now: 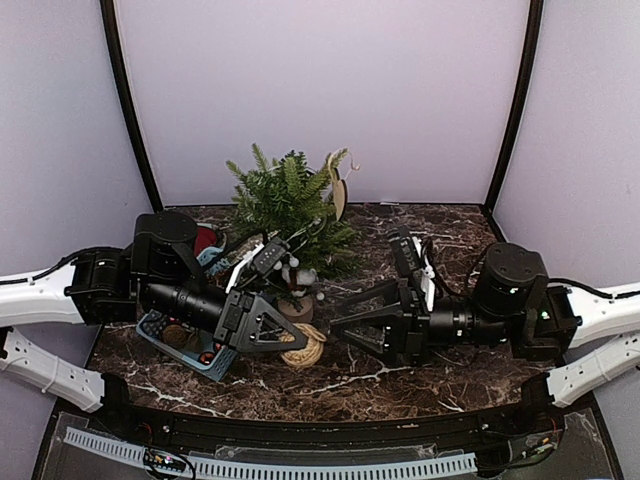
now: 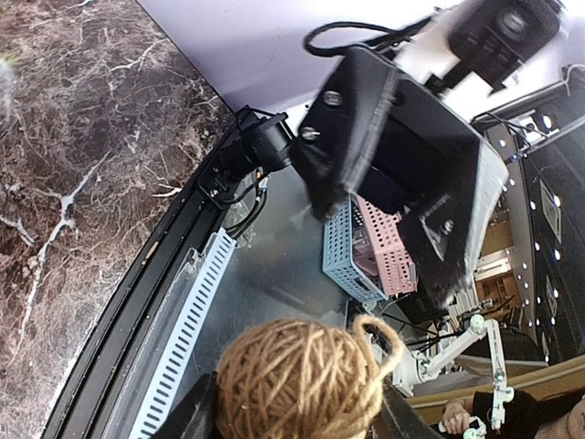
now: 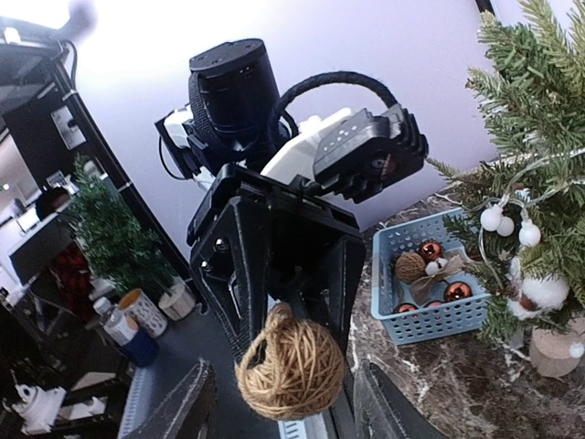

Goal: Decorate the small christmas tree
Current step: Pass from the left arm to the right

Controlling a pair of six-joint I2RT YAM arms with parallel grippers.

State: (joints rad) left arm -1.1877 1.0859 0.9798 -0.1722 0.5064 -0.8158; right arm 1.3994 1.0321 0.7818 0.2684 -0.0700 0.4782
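Observation:
The small christmas tree (image 1: 290, 200) stands at the back middle on its pale wooden base (image 1: 296, 308), with a wooden tag (image 1: 339, 192) near its top. White balls (image 3: 505, 219) hang on the tree (image 3: 539, 137) in the right wrist view. My left gripper (image 1: 298, 337) is shut on a brown twine ball (image 1: 306, 348) with a loop, low over the table in front of the tree. The ball (image 2: 297, 380) fills the bottom of the left wrist view. My right gripper (image 1: 338, 333) faces it, open, its fingers (image 3: 196, 402) either side of the ball (image 3: 291, 366), apart from it.
A blue basket (image 1: 158, 336) lies under the left arm and holds red baubles (image 3: 457, 291) and a small twine ornament (image 3: 409, 267). A black rail (image 1: 320, 425) runs along the near table edge. Blue and pink crates (image 2: 366, 256) sit beyond that edge.

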